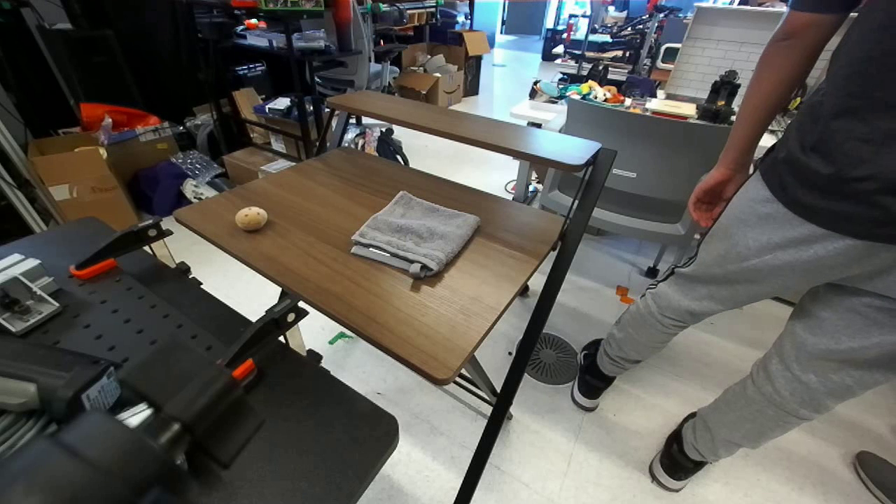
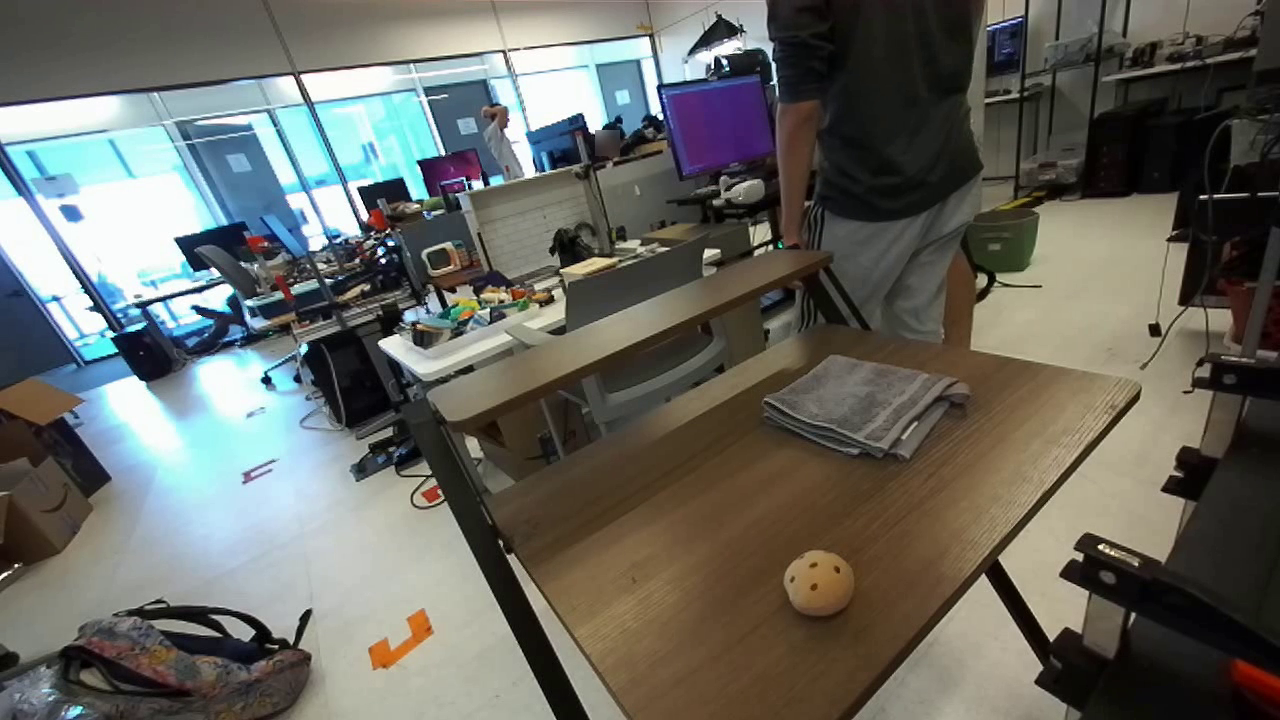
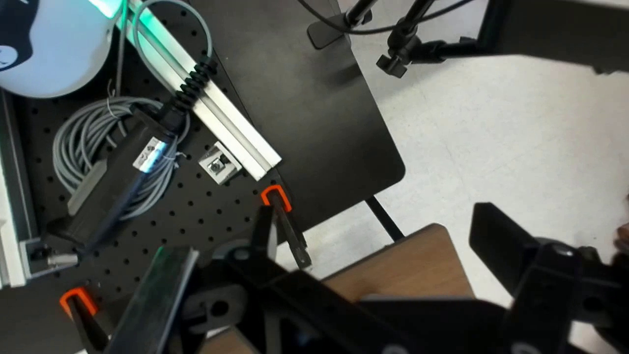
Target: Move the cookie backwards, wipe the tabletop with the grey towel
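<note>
1. Fingers (image 3: 499,241), black and blocky, stand wide apart on the black metal gripper (image 3: 376,231) and hold nothing.
2. The small round tan cookie with dark dots (image 1: 251,218) sits on the brown wood-grain tabletop (image 1: 315,241), near the side that faces the flat black desk (image 3: 314,113).
3. The wrist view shows a lot of desk and one tabletop corner between the fingers, but no cookie. I think the cookie lies past the bottom of that view, toward its left, so the gripper should go that way.
4. The cookie looks almost round, so no long side stands out. The fingers could likely pinch it from any side. There is just one gripper to do it.
5. The folded soft grey towel (image 1: 418,234) lies on the tabletop too, well apart from the cookie.
6. Neither one is in a container. In the back, an open brown cardboard box (image 1: 449,87) has pale lumps (image 1: 437,65) inside; I can't tell what they are. I can't see what is in the round green plastic bin (image 2: 1003,242).
</note>
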